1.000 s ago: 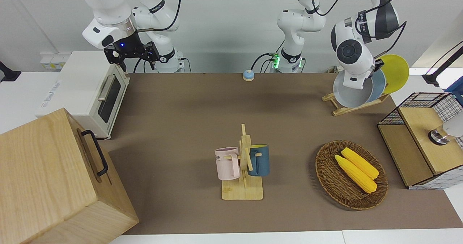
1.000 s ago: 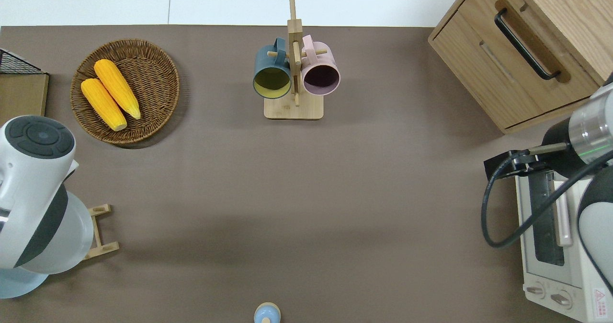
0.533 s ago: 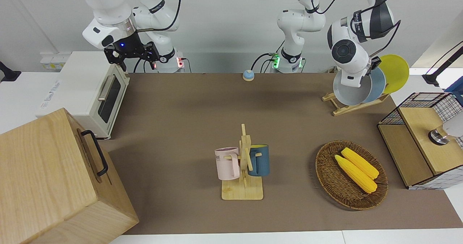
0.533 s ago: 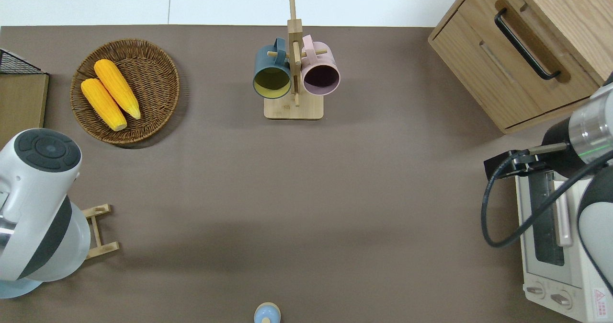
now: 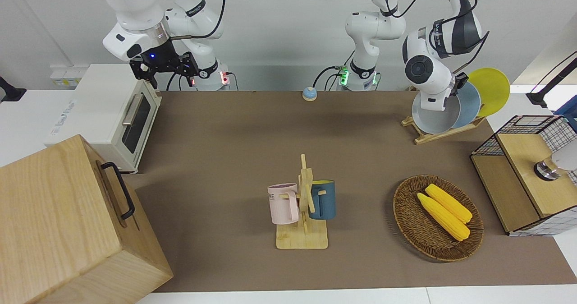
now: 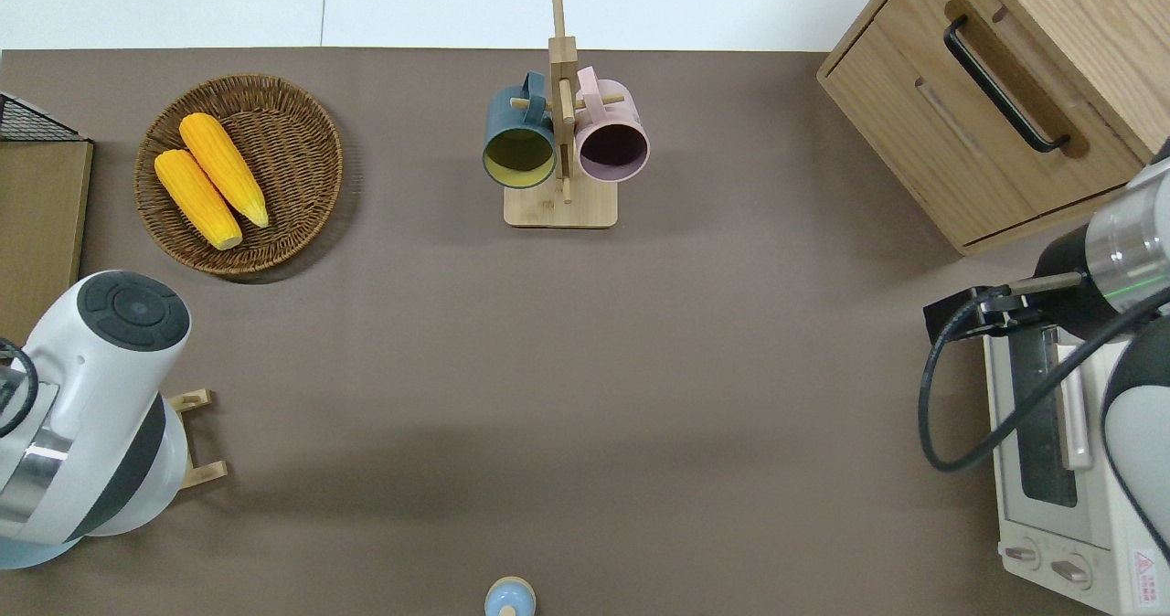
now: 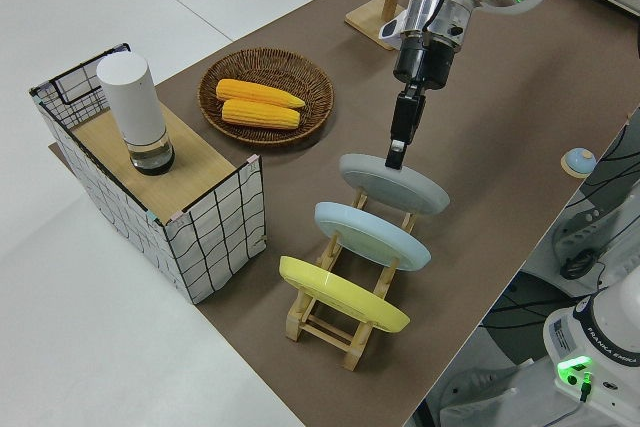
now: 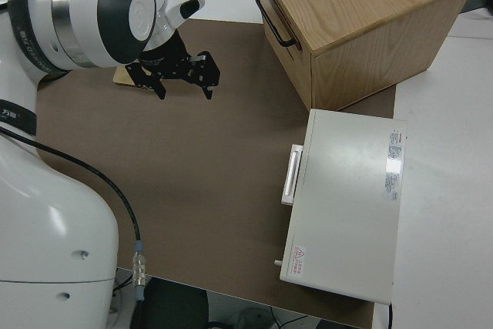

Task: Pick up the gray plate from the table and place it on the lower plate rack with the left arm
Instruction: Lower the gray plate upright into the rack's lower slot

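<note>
The left tool point(image 5: 456, 84) sits at the upper right of the front view, tucked at the top rim of the gray plate point(image 5: 435, 118); from here we cannot tell how its fingers stand. The gray plate leans in the lower plate rack point(image 5: 428, 135), with a light blue plate point(image 5: 470, 110) and a yellow plate point(image 5: 493, 87) slotted after it. The right tool point(image 5: 164, 71), at the upper left, is parked with its fingers apart. On the brown surface point(image 5: 225, 159) we also see a mug stand point(image 5: 303, 232) at lower centre and a wicker basket point(image 5: 405, 223) holding two corn cobs point(image 5: 444, 210) at lower right.

In the overhead view the left arm point(image 6: 91, 415) fills the lower left corner and partly hides the plates; only edges of the gray and light blue plates and the two ends of the rack rails point(image 6: 196, 438) poke out beside it. The basket lies at upper left, the mug stand at top centre, and a toaster oven point(image 6: 1060, 470) at the lower right edge.

In the left side view the left tool point(image 7: 397, 147) hangs at centre, its tip touching the upper rim of the gray plate point(image 7: 395, 185), which rests slanted in the end slot of the rack point(image 7: 340, 332). The fingers look close together at the rim, but we cannot tell whether they grip it.

In the right side view the right tool point(image 8: 183, 76) shows at upper left, fingers spread over the surface.
</note>
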You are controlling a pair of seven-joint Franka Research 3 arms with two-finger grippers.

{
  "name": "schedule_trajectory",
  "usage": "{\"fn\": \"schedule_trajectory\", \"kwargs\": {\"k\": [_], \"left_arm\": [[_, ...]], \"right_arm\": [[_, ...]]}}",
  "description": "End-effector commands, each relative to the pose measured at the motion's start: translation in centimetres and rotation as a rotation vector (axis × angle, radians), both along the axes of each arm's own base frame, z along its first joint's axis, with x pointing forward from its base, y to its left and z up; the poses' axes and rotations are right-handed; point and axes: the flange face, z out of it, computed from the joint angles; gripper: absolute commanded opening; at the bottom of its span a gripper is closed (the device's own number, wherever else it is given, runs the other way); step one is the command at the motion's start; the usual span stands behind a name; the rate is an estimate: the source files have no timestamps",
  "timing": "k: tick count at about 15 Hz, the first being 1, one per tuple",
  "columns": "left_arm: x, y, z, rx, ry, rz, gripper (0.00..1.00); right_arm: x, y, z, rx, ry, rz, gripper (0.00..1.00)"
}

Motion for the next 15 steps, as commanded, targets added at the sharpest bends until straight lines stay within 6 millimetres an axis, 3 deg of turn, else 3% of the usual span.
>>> {"fn": "schedule_trajectory", "kwargs": {"k": [1, 15], "left_arm": [[-0.8, -0.1, -0.6, 0.033, -0.029, -0.005, 0.0], [-0.7, -1.7, -1.0, 0.115, -0.086, 0.002, 0.0]], "right_arm": [[-0.2, -0.2, 0.4, -0.008, 0.0, -0.014, 0.983], [-0.2, -0.2, 0.4, -0.007, 0.0, -0.014, 0.983]]}}
